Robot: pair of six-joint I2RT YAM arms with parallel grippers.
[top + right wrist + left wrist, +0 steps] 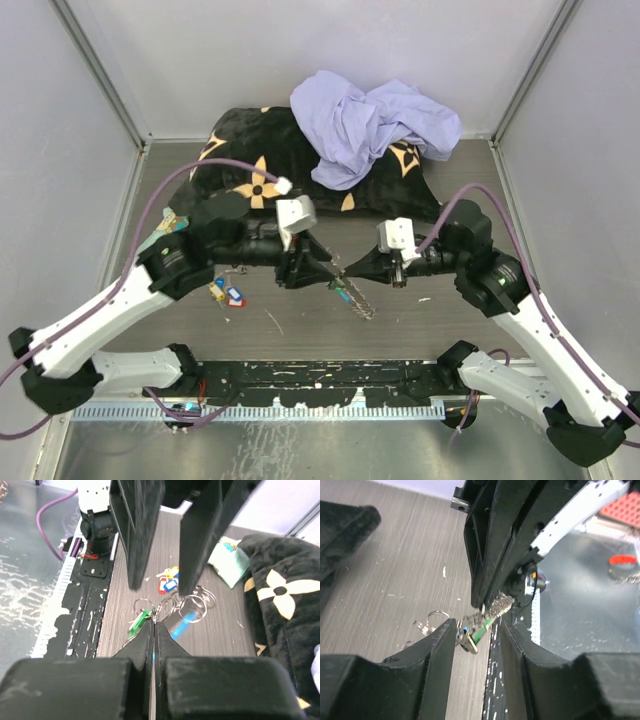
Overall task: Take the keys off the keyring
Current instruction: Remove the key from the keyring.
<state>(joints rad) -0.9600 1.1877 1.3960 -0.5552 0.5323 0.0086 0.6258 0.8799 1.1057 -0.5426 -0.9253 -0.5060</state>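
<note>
We are pinching the keyring (357, 300) tight in our right gripper (152, 630). Our left gripper (478, 626) is standing open around the green key (139, 621), which is hanging on the keyring. Three keys (167, 580) are lying loose on the worktop (300, 335) beside the keyring, so we think two are left.

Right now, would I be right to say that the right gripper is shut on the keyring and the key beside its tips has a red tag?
Not quite: that tag is green, not red. The right wrist view shows the green tag beside the right gripper, which is shut on the keyring; a red tag lies loose farther off.
</note>
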